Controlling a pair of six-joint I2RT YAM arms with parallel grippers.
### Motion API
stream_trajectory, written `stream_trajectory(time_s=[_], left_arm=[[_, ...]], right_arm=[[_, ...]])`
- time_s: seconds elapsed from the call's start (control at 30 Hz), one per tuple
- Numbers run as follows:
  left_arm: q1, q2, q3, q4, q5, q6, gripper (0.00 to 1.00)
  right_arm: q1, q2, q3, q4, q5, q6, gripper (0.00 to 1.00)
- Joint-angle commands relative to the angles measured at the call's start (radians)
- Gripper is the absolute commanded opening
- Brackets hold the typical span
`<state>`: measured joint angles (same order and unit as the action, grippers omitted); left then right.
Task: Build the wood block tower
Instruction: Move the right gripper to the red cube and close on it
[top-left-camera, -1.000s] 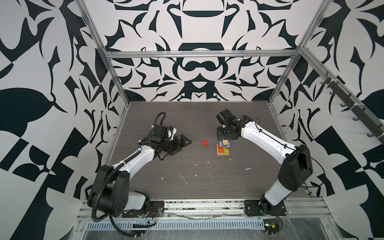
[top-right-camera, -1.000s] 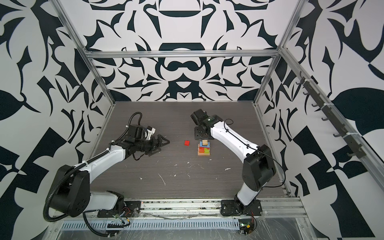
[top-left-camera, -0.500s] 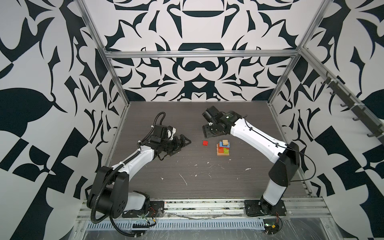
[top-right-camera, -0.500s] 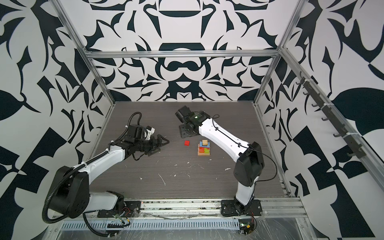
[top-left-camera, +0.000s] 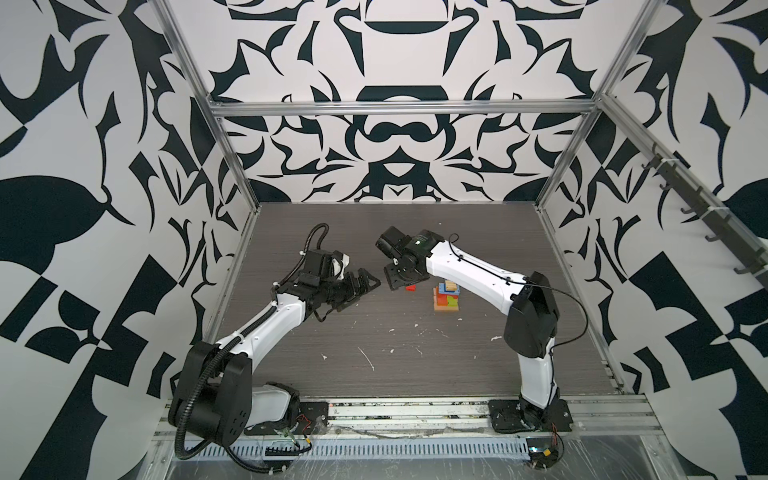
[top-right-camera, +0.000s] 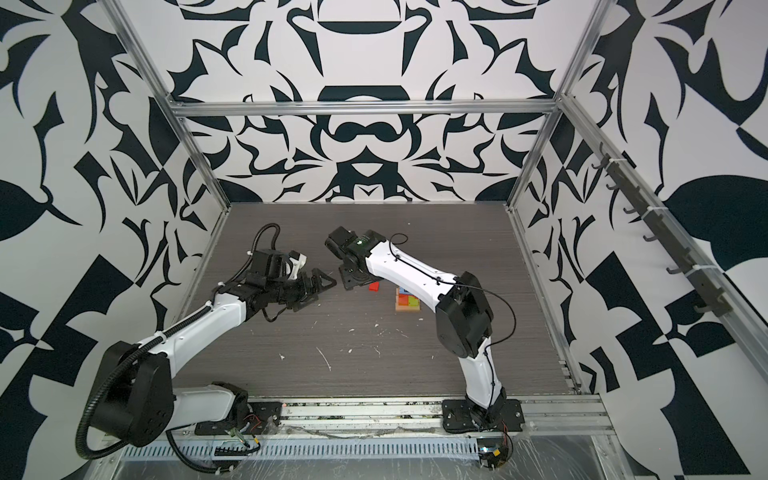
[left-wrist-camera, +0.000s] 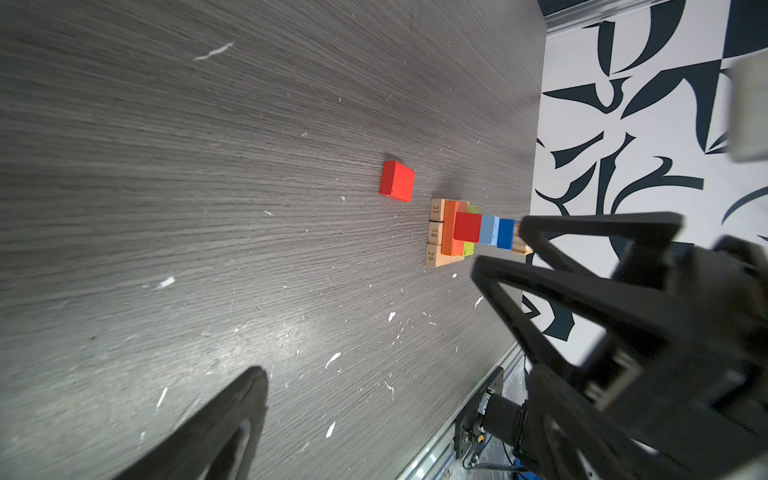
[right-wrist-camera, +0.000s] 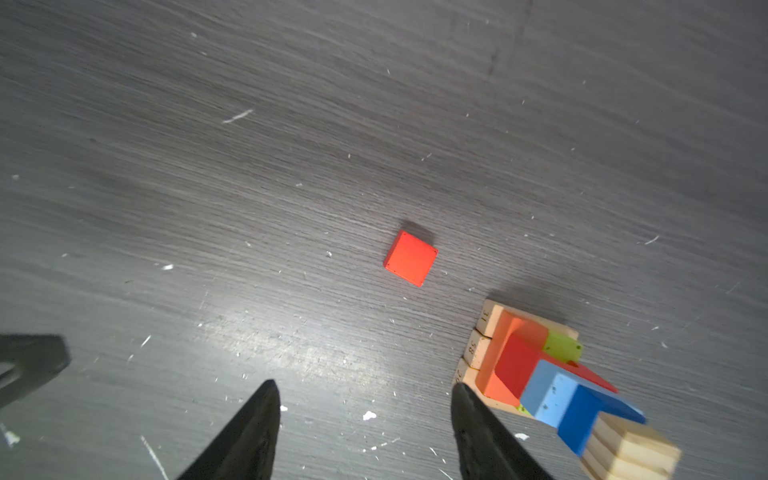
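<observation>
dark wood-grain surface (top-left-camera: 374, 349), flecked with white chips, inside a black-and-white patterned enclosure. the wood block tower (top-left-camera: 446, 297) stands upright near the middle of it, long axis vertical: three numbered tan bars side by side at the base, then orange, lime, red, light blue and dark blue pieces, with a tan block on top.

a loose red block (right-wrist-camera: 410, 258) lies flat on the surface just beside the tower, apart from its base, on the side facing the left arm.

the right pincer (right-wrist-camera: 362, 386) is released and empty, fingers spread. in the right wrist view the block sits ahead of the fingertips, not yet between them, and nearer the finger on the tower's side. its top face is square, so it has no long axis to favour, but its edges are turned diagonally to the line between the fingers, which probably calls for a wrist turn before closing.

the left pincer (top-left-camera: 363, 291) is also released and empty, farther from the tower than the block is. the right arm looks nearer.
</observation>
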<state>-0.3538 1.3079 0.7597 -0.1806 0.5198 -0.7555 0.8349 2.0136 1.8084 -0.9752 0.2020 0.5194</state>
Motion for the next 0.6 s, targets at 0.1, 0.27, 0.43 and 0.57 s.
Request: stream_trajectory(time_s=[0.1,0.27,0.43,0.57], left_arm=[[0.002,-0.019,0.007,-0.023,0.0,0.009,1.0],[0.001,-0.02,0.001,-0.02,0.001,0.008,1.0],[0.002,-0.022,0.001,-0.016,0.009,0.006,1.0],[0.001,-0.026,-0.003,-0.018,0.009,0.009,1.0]], right_arm=[[0.0,0.015,-0.055,0.072,0.017,0.105,0.69],[-0.002,0.036,-0.105,0.142,0.016,0.159,0.69],[-0.007,0.083,-0.106,0.156,0.041,0.198,0.69],[-0.021,0.097,-0.128,0.186,0.028,0.221,0.68]])
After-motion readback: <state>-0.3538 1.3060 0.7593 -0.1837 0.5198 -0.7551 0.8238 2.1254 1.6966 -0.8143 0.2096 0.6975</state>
